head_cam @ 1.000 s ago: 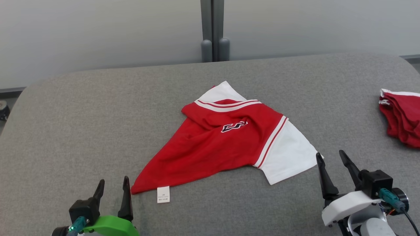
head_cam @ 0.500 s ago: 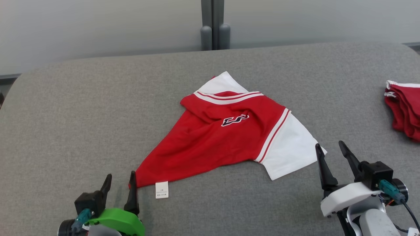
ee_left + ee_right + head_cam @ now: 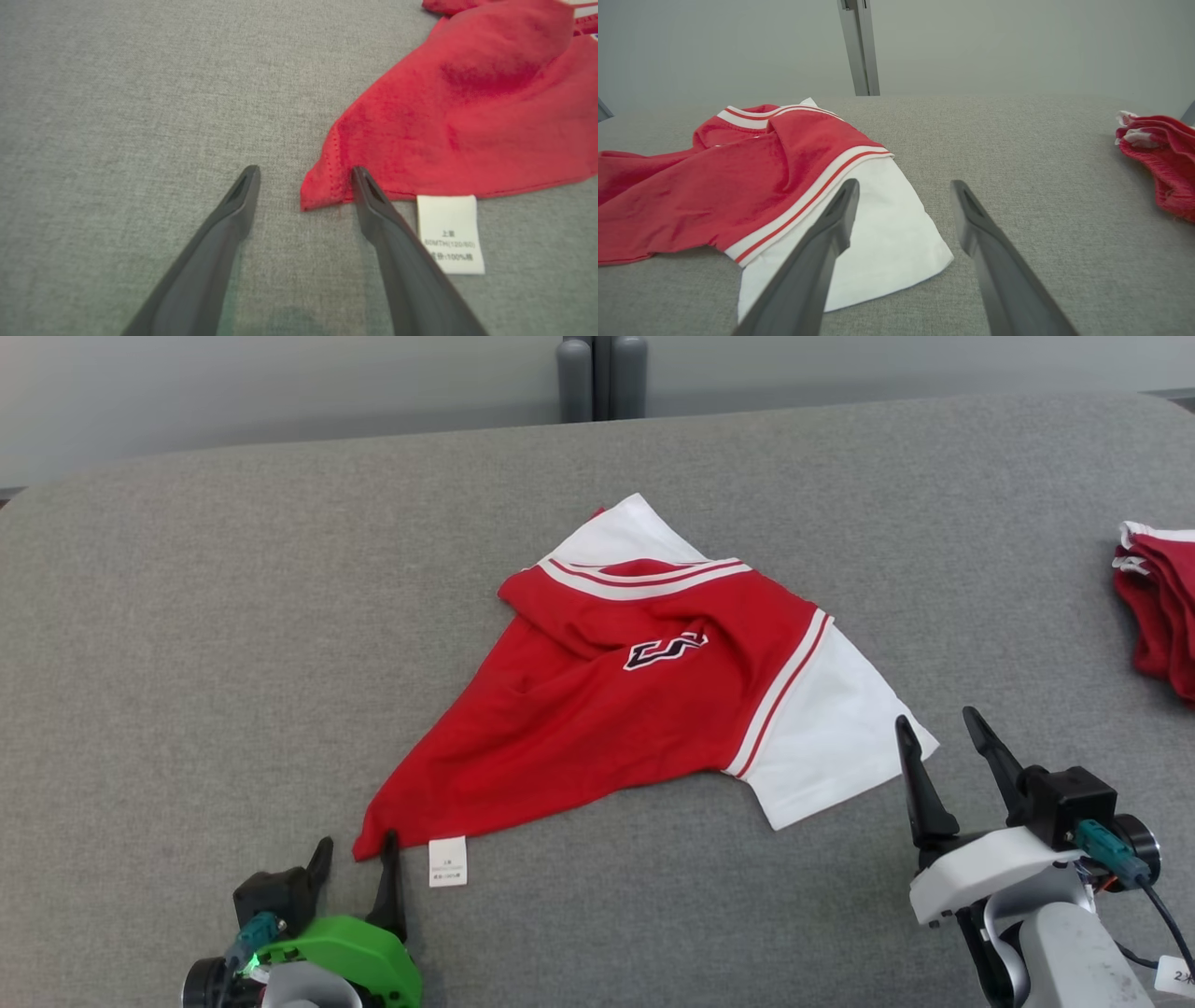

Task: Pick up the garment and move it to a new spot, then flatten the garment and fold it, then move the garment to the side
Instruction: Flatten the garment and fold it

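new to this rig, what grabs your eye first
A red and white garment lies crumpled on the grey table, its white sleeve near the open right gripper. The open left gripper is at its red corner, beside a white care label. A second red pile sits at the right edge.

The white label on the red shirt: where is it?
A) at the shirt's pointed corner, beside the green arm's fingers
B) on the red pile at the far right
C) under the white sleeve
A: the white label sticks out from the red shirt's pointed corner, right beside the open left fingers.
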### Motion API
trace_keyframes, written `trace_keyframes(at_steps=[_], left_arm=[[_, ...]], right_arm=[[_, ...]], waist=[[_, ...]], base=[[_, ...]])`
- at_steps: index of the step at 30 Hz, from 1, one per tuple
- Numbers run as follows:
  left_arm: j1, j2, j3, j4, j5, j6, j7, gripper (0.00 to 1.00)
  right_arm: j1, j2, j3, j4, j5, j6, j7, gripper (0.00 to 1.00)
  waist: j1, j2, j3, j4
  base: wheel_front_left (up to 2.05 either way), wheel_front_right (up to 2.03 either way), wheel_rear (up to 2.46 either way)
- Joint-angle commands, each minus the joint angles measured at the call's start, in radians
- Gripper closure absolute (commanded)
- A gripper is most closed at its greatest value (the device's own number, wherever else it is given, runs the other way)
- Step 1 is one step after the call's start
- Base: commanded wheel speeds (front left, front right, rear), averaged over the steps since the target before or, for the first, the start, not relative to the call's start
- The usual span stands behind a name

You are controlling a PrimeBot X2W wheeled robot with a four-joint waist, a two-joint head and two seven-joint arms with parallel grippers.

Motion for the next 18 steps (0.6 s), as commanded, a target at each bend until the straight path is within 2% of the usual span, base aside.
trace_keyframes(at_steps=[1,4,5,6,7,10,16,18], left_arm=[[-0.014,0.003,-0.002,0.011,-0.006,0.006,0.002,0.00],[-0.021,0.002,-0.008,0.014,-0.013,0.006,0.002,0.00],[-0.023,0.002,-0.013,0.015,-0.014,0.003,0.002,0.09],[-0.023,0.002,-0.023,0.019,-0.014,0.000,0.002,0.42],[-0.022,0.002,-0.030,0.023,-0.018,-0.003,0.002,0.54],[-0.018,0.002,-0.054,0.034,-0.033,-0.010,0.003,0.56],[-0.001,0.002,-0.087,0.039,-0.054,-0.012,0.003,0.93],[-0.001,0.002,-0.092,0.034,-0.058,-0.011,0.003,0.95]], right_arm=[[-0.011,-0.003,-0.004,0.000,-0.009,-0.002,-0.004,0.00],[-0.016,-0.003,-0.007,0.002,-0.010,-0.002,-0.004,0.00],[-0.017,-0.003,-0.008,0.003,-0.012,-0.002,-0.004,0.00],[-0.018,-0.003,-0.008,0.005,-0.013,-0.002,-0.004,0.00],[-0.020,-0.003,-0.009,0.006,-0.013,-0.002,-0.004,0.00],[-0.029,-0.003,-0.009,0.010,-0.013,-0.002,-0.004,0.00],[-0.032,-0.003,-0.024,0.032,-0.017,-0.002,-0.004,0.00],[-0.038,-0.003,-0.038,0.059,-0.031,-0.002,-0.004,0.00]], waist=[[0.0000,0.0000,0.004,0.002],[0.0000,0.0000,0.007,0.007],[0.0000,0.0000,0.008,0.009],[0.0000,0.0000,0.010,0.011],[0.0000,0.0000,0.011,0.013],[0.0000,0.0000,0.013,0.018],[0.0000,0.0000,0.015,0.029],[0.0000,0.0000,0.019,0.035]], base=[[0.00,0.00,0.00],[0.00,0.00,0.00],[0.00,0.00,0.00],[0.00,0.00,0.00],[0.00,0.00,0.00],[0.00,0.00,0.00],[0.00,0.00,0.00],[0.00,0.00,0.00]])
